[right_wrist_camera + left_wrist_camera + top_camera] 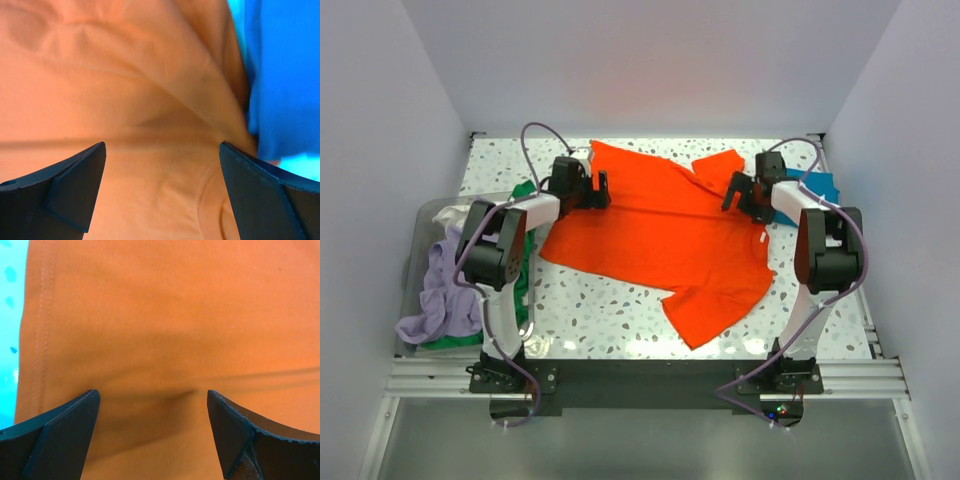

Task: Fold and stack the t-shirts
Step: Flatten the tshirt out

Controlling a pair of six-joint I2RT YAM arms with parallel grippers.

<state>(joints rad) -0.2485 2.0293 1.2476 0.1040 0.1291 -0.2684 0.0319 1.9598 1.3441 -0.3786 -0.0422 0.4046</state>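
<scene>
Across the white speckled table the bright orange cloth t-shirt lies spread and unfolded, one sleeve flipped over near the far edge. At its left sits a heap of lavender, green and whitish tees, and a teal-blue tee peeks out at far right. The left gripper and right gripper hover over orange cloth, jaws wide apart, holding nothing. The right one, close to the teal cloth, could pinch both shirts. Either could catch only a wrinkle and drag the shirt askew. No label or writing is readable
</scene>
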